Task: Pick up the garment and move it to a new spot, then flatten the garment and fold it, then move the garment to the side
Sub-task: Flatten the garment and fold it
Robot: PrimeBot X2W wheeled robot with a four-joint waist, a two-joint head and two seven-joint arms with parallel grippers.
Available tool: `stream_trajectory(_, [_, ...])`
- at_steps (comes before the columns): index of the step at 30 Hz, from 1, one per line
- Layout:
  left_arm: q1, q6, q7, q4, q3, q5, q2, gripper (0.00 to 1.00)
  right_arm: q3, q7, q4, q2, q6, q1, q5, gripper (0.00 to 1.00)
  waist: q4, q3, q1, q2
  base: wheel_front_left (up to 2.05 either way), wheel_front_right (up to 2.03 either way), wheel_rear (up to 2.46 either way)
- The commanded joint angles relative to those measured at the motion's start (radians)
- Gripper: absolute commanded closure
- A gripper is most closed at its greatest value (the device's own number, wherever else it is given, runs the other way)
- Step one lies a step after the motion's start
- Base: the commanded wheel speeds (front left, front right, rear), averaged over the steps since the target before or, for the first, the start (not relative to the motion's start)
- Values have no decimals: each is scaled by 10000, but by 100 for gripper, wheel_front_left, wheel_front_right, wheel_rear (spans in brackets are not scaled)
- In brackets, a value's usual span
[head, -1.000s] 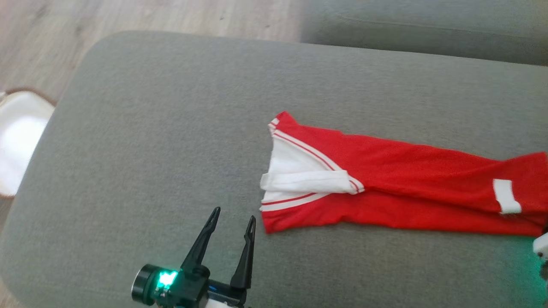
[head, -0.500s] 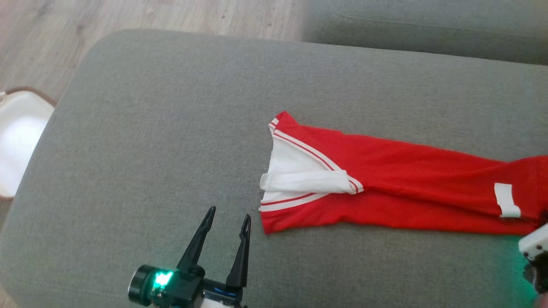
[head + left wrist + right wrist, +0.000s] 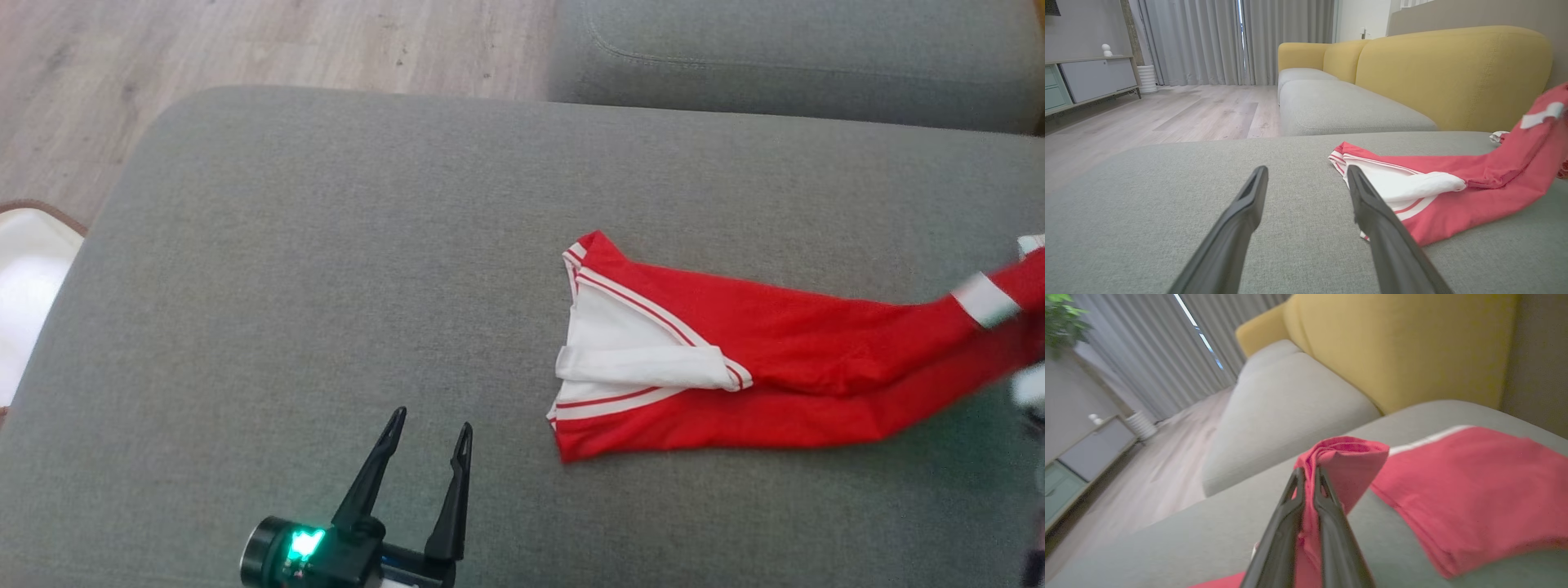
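Garment lies on the grey sofa cushion, far end raised. Right hand pinches that end; left hand spread, empty. Step: folding. Next move likely requires laying the held end over the rest and letting go.

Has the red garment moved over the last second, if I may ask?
Yes. Against the grey seat cushion, the red garment has slid toward the robot's right, its right end lifted by the right gripper.
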State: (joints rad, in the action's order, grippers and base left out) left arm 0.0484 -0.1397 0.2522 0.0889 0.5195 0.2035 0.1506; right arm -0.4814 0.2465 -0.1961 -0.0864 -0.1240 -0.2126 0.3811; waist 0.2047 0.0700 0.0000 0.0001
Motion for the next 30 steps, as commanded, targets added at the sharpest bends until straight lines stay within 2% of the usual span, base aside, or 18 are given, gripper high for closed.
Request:
stream_trajectory(1, [-160,80,95,-230,-373,-93,-94,0,663,-26,824,-55,-67,-85,125,100,73,-44,0,-1,0,0,0])
stream_trajectory(5, [-60,201,95,-147,-523,-166,-158,0,2217,86,1885,216,-67,79,373,100,246,-131,0,-1,0,0,0])
stream_trajectory(9, [23,329,95,-76,-609,-241,-242,0,3713,162,2135,330,-67,204,631,100,486,-157,0,-1,0,0,0])
stream_trajectory(19, [39,638,95,112,-774,-393,-478,0,6896,-333,541,359,-67,44,1480,100,1039,-105,0,-1,0,0,0])
stream_trajectory(22, [42,712,95,162,-799,-445,-544,0,7686,-551,-177,359,-67,-87,1301,100,1147,-83,0,-1,0,0,0])
stream_trajectory(23, [38,728,95,172,-813,-457,-570,0,7882,-676,-427,360,-67,-108,1327,81,1175,-80,0,-1,0,0,0])
stream_trajectory(24, [32,745,95,179,-824,-470,-596,0,8016,-858,-658,360,-67,-133,1356,0,1203,-76,0,-1,0,0,0])
stream_trajectory(30, [92,780,95,144,-983,-557,-705,0,8628,-2721,-903,360,-67,-261,1942,0,1160,-236,0,-1,0,0,0])
